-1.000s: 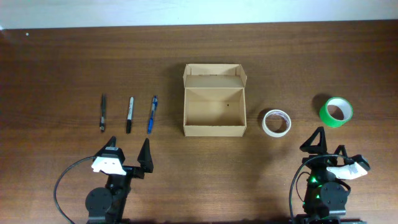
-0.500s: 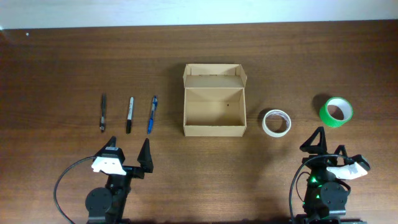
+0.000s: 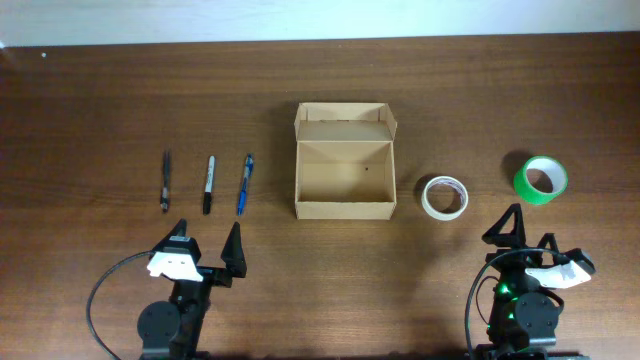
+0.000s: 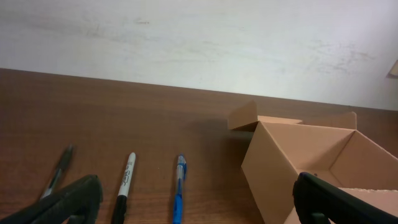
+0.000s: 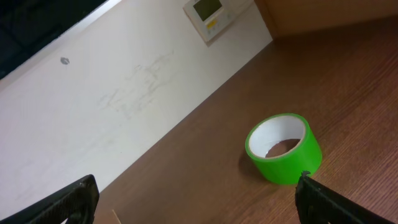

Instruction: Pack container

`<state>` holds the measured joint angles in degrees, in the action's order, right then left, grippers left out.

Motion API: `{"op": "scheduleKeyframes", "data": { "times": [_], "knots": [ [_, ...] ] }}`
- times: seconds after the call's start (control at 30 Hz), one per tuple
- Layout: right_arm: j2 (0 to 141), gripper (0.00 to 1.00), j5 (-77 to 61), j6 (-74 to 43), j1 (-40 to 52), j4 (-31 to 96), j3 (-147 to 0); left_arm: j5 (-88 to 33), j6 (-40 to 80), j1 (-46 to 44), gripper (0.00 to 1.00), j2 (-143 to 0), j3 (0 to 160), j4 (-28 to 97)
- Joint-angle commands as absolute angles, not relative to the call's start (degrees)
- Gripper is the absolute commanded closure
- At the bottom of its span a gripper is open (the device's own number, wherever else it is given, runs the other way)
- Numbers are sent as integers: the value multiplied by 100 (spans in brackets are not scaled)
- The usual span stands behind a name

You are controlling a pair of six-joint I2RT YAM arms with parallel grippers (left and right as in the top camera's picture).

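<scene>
Here, a brown table (image 3: 100,100) fills the overhead frame, and nothing looks packed yet.

The box (image 3: 344,175) stands at centre frame, open, its lid flap folded back toward the upper edge and its floor bare as far as can be seen. Its longer side runs left to right.

The left gripper (image 3: 209,240) sits at lower left, fingers spread wide and empty. The right gripper (image 5: 196,186) sits at lower right, fingers likewise apart and holding nothing. The box lies up-frame and between the two, somewhat nearer the left one.

A green roll (image 3: 540,179) lies flat almost straight up-frame from the right gripper. A white roll (image 3: 445,197) lies between it and the box, apart from both.

Three pens line up side by side at centre left: a black pen (image 3: 165,180), a marker (image 3: 209,183) and a blue pen (image 3: 244,183), apart from each other. Their long axes run up and down the frame. They lie just up-frame of the left fingers, pointing away from them, so a grasp across the barrel looks to suit the fingers as they stand.

By position, the pens fall to the left arm and the rolls to the right.
</scene>
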<state>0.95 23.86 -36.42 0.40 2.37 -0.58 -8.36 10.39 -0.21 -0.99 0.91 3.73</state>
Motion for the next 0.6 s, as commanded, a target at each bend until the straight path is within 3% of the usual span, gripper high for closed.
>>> {"op": "scheduleKeyframes", "data": {
  "times": [0.0,0.37,0.57],
  "knots": [
    [73,1,2353,-3629,-5,281,-32,-810,1068,-36,1,-34,47,386],
    [104,1,2366,-3566,-8,303,-32,-751,1068,-36,1,-34,47,379],
    [534,1,1345,-2609,-5,305,-32,-939,1068,-36,1,-82,54,368]
  ]
}}
